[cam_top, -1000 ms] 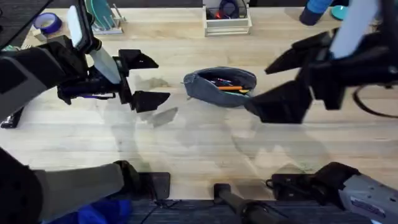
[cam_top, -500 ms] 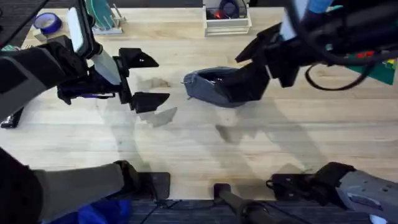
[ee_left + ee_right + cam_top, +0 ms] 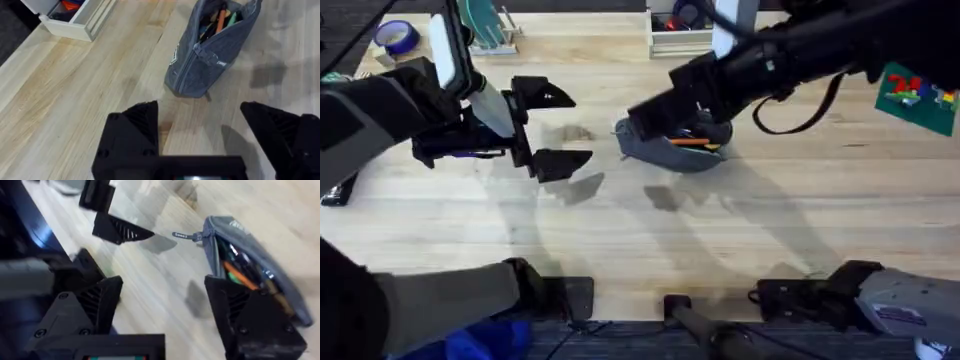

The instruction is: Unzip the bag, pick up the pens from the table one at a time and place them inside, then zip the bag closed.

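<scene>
Light wood planks run under everything, and your worktop (image 3: 650,240) shows plenty of bare grain across its middle. Your right arm is the big shape now, reaching across from the far right so that it hangs over the bag (image 3: 672,150) and covers part of it from above. Your left arm sits on the left side of the worktop, pointing toward the bag but well apart from it.

Right end effector (image 3: 165,312): fingers spread wide, holding nothing, with the bag just beyond the tip of one finger in your wrist view. Left end effector (image 3: 548,128): also spread wide and empty, hovering over bare wood, with the bag (image 3: 212,47) ahead of it between the two fingers' lines in the left wrist view.

The bag (image 3: 252,267) lies on the far middle of the worktop, blue-grey, its zipper open along the top so you look straight into it. The zipper pull with its small tab hangs off the end nearer your left arm. Orange pens (image 3: 240,275) lie inside the opening, and you can see their orange again from overhead (image 3: 692,143) and from the left wrist (image 3: 220,20); how many are in there you cannot tell.

Beyond the bag, a white tray (image 3: 685,38) stands at the far edge. A roll of blue tape (image 3: 395,38) sits at the far left corner.
</scene>
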Controlling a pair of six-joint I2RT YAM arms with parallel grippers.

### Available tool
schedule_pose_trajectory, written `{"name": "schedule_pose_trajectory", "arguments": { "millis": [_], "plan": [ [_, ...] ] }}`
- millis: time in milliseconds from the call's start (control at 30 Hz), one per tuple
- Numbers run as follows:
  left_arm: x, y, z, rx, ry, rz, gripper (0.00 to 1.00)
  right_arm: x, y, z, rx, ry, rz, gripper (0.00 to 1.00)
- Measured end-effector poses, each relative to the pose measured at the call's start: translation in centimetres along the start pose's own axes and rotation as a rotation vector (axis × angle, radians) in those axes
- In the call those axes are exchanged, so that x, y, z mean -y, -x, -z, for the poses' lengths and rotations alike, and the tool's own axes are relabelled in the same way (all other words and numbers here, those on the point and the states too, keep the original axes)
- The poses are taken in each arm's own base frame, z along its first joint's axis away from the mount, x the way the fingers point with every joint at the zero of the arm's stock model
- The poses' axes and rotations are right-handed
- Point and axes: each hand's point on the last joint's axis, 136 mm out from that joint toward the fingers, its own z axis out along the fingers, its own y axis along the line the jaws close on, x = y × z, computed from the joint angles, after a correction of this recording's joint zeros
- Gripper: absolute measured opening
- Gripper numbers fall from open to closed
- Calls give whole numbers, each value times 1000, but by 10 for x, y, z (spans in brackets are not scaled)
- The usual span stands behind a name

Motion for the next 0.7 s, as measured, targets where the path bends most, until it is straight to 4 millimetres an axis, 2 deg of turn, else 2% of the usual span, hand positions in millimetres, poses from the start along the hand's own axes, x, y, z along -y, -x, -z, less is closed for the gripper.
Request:
{"name": "schedule_pose_trajectory", "arguments": {
  "millis": [367, 400, 700],
  "plan": [
    [0, 0, 0, 0, 0, -3, 993, 10, -6, -22, -60, -13, -489, 997],
    [0, 0, 0, 0, 0, -3, 993, 11, -9, -28, -82, -10, -608, 998],
    [0, 0, 0, 0, 0, -3, 993, 11, -7, -36, -91, -8, -902, 997]
  ]
}}
